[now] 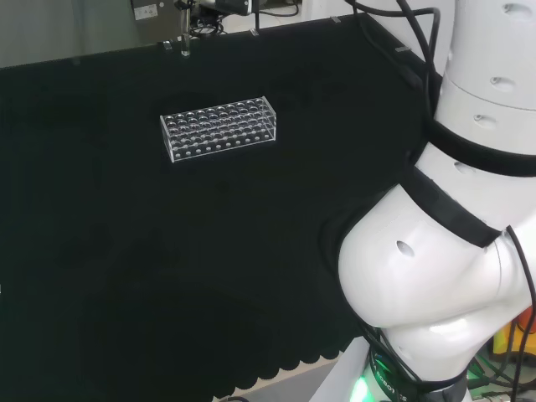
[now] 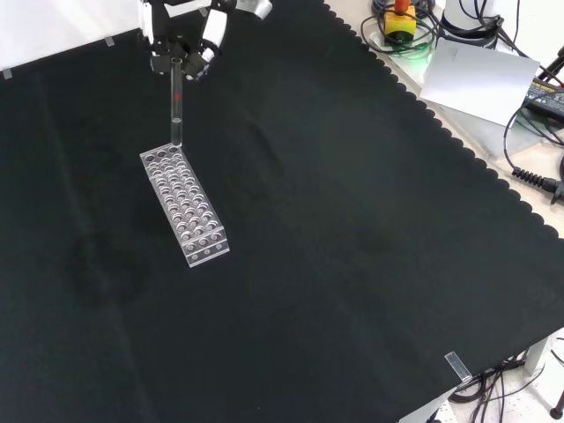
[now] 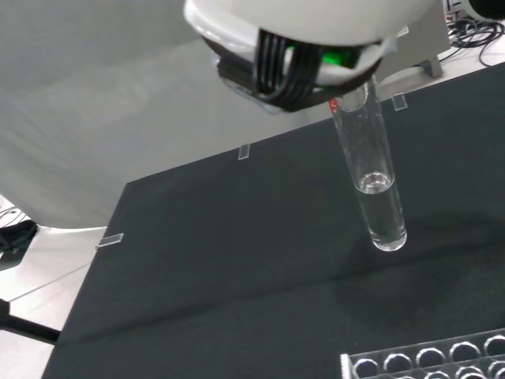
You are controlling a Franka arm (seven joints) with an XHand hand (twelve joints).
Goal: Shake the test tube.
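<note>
In the front view the hand (image 2: 183,40) hangs at the top left, its fingers curled round the upper end of a clear test tube (image 2: 176,110). The tube points down at a slant, its tip just above the far end of the clear plastic rack (image 2: 185,209) on the black cloth. In the wrist view the test tube (image 3: 374,178) holds a little clear liquid in its lower part and has a red mark near the top. It hangs free above the cloth, apart from the rack (image 3: 430,365). The rack (image 1: 219,128) lies towards the back of the bench in the head view.
The arm's white links (image 1: 456,268) stand at the right of the head view. Off the cloth's scalloped edge in the front view lie a yellow and red button box (image 2: 401,22), a grey sheet (image 2: 476,75) and cables (image 2: 538,176). Broad bare cloth (image 2: 352,247) spreads around the rack.
</note>
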